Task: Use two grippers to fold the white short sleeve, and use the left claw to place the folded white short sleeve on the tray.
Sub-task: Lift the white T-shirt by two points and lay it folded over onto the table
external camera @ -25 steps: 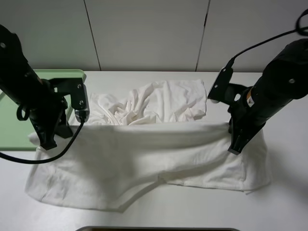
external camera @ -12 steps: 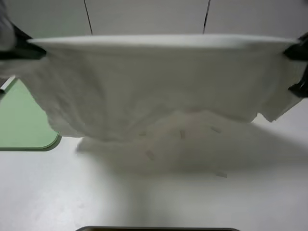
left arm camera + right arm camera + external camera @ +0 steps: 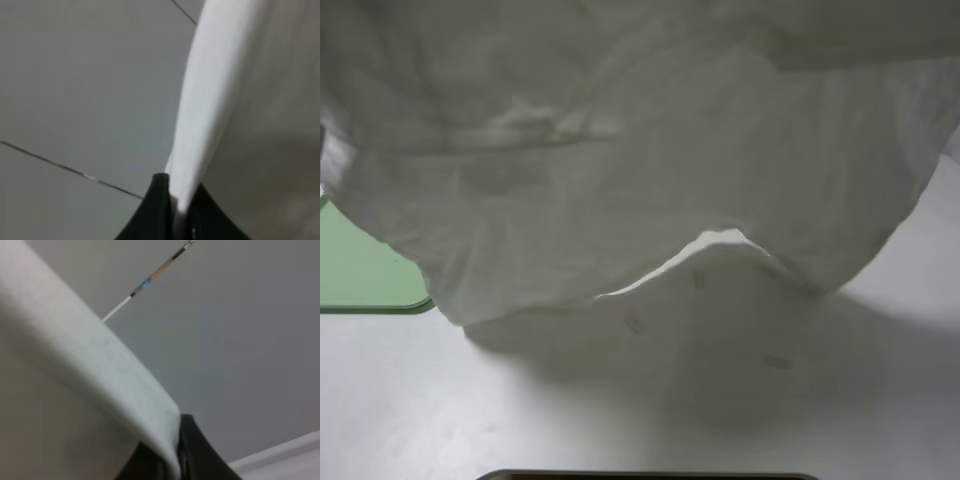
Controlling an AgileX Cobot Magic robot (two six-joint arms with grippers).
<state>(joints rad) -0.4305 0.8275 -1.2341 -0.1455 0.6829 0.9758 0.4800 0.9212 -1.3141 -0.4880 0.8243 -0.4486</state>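
Observation:
The white short sleeve [image 3: 620,150] hangs lifted high in the exterior view and fills most of it, hiding both arms. Its lower edge dangles above the table. In the left wrist view, my left gripper [image 3: 176,210] is shut on a taut edge of the white short sleeve [image 3: 215,90]. In the right wrist view, my right gripper [image 3: 172,460] is shut on another stretched edge of the shirt [image 3: 75,365]. A corner of the pale-green tray [image 3: 365,280] shows at the left, below the hanging cloth.
A few small white tape strips [image 3: 698,280] lie on the white table [image 3: 720,400] under the shirt. A dark edge [image 3: 640,476] shows at the table's front. Grey wall panels lie behind both grippers in the wrist views.
Both grippers have lifted the shirt off the table and raised it high. It lay spread on the table a second ago and now hangs close to the camera, hiding the arms.

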